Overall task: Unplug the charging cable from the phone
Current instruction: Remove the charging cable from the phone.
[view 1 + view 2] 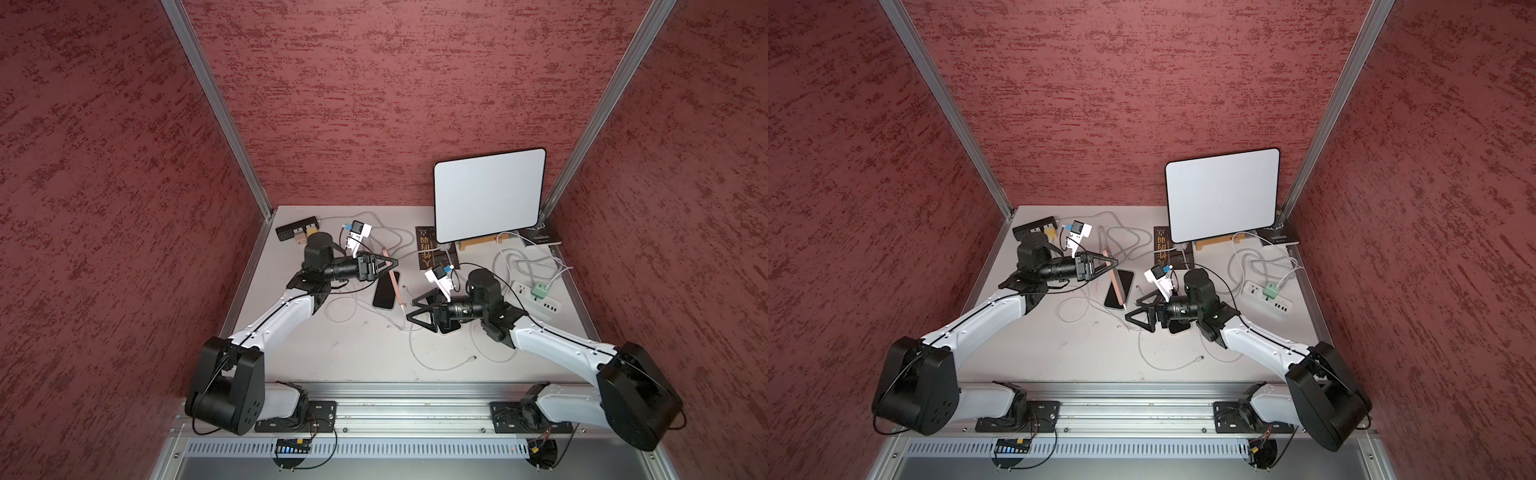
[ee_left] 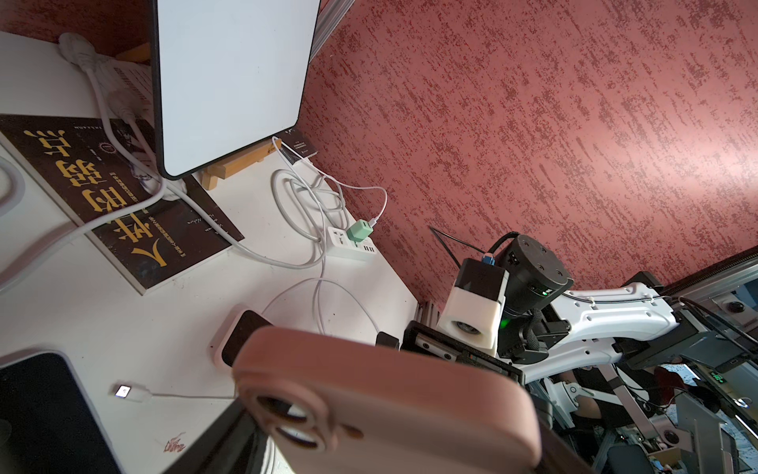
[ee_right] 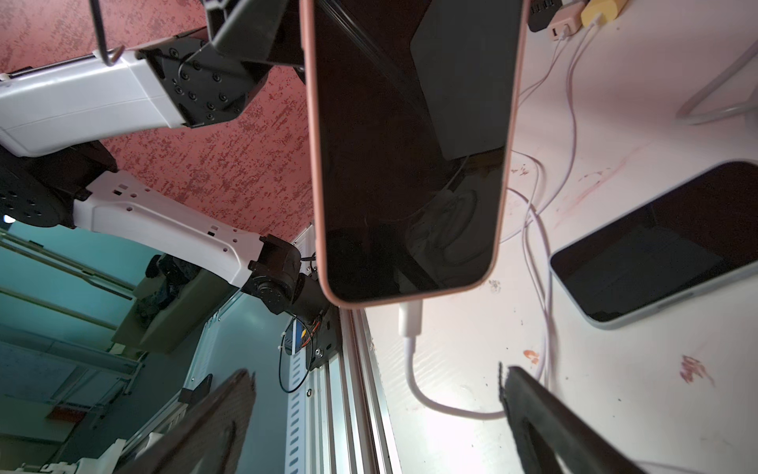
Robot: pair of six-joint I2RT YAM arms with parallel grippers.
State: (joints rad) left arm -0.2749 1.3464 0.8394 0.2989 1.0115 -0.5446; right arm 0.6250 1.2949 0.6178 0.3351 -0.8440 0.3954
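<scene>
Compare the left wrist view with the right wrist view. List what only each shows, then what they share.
Left wrist only: the phone's pink back with its lenses, the board, book and green charger. Right wrist only: the phone's dark screen, the plug seated in its bottom edge, and the right claw's spread fingers. Both: the phone held off the table, and a second phone lying flat on it.

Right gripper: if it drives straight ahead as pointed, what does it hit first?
Likely the white plug of the charging cable, at the lower end of the pink-cased phone that the left gripper holds. It sits roughly centred ahead of the open right gripper; depth unclear.
</scene>
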